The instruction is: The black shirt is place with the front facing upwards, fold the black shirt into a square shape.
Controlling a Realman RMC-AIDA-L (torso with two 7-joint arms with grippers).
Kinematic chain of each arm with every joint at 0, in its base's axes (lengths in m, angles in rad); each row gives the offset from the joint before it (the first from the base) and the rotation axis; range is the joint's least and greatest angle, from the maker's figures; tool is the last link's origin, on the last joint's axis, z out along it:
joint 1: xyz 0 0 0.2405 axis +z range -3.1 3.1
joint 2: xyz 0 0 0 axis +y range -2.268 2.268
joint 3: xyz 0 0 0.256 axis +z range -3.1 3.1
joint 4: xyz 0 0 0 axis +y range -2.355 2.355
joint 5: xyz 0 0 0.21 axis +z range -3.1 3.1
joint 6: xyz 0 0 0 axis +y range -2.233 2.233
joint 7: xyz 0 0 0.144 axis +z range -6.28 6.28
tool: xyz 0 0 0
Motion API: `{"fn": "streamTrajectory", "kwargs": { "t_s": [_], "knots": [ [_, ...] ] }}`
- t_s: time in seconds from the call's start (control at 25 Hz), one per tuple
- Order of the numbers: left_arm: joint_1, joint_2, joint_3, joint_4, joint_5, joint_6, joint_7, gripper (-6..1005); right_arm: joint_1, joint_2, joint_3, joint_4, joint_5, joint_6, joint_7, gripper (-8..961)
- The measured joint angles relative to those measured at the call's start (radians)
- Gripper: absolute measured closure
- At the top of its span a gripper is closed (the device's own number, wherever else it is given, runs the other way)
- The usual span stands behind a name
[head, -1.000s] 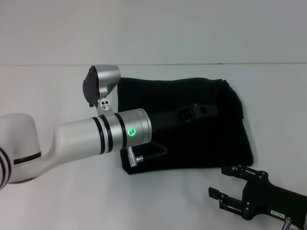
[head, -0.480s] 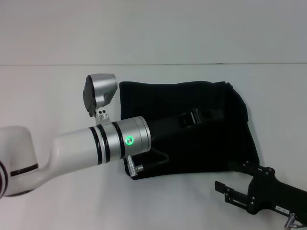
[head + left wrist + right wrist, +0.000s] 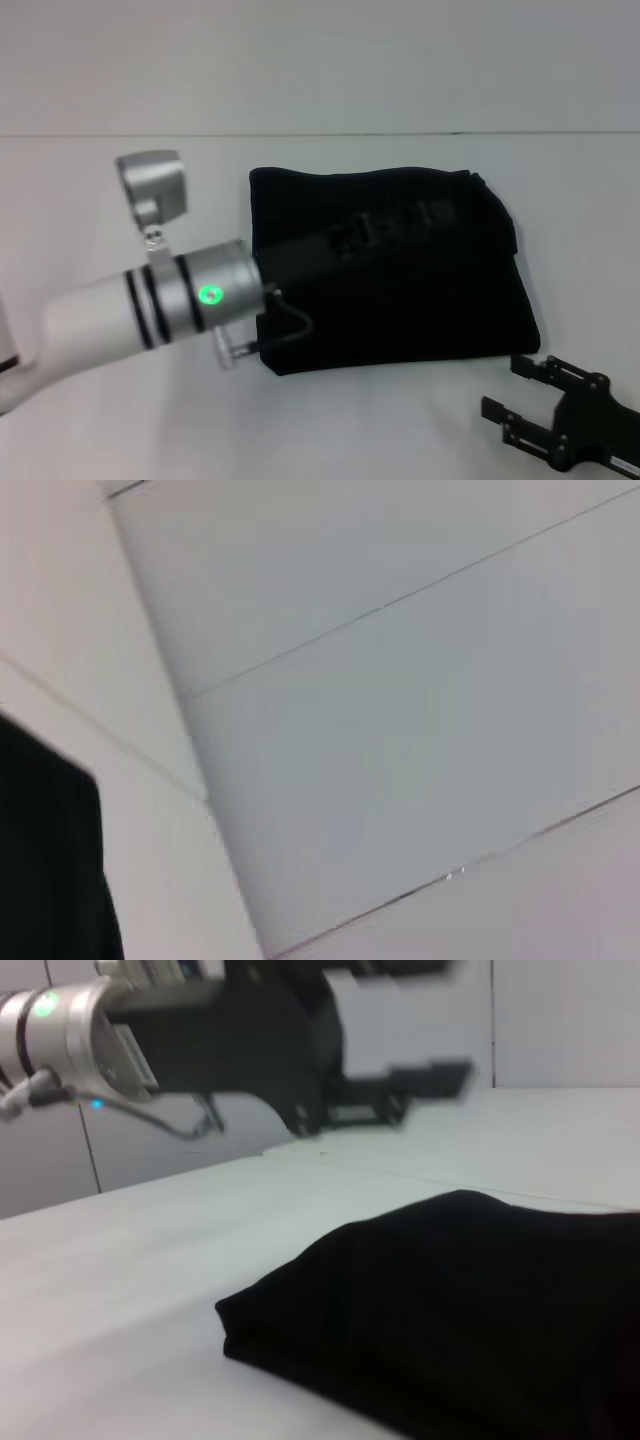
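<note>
While the black shirt (image 3: 390,270) lies folded into a rough square at the centre of your head view, the left gripper (image 3: 375,228) hangs above it, holding nothing, its finger spread unreadable. At lower right, the right gripper (image 3: 512,400) is open and empty.

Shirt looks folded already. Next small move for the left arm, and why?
Probably pull the left end effector back off the black shirt toward the robot's left. The shirt already lies on the white table as a compact, roughly square bundle, and the right wrist view shows that end effector raised above it with nothing in it. The right end effector sits off the near edge, open.
</note>
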Motion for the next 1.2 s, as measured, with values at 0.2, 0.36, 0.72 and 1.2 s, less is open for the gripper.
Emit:
{"fn": "streamTrajectory", "kwargs": {
  "t_s": [0.2,0.36,0.72,1.2],
  "knots": [
    [0.127,0.010,-0.029,0.145,-0.005,0.006,-0.024,479,-0.036,0.001,0.040,-0.022,0.050,-0.119,-0.001,223],
    [0.186,0.038,-0.052,0.161,-0.005,-0.032,-0.017,320,0.035,0.009,0.046,0.026,0.093,-0.105,-0.015,224],
    [0.273,0.049,-0.110,0.163,-0.005,-0.066,0.007,50,0.312,0.014,0.064,0.191,0.172,0.290,-0.054,224],
    [0.282,0.058,-0.121,0.166,0.000,-0.093,0.007,50,0.339,0.014,0.067,0.216,0.242,0.550,-0.087,223]
  ]
}}
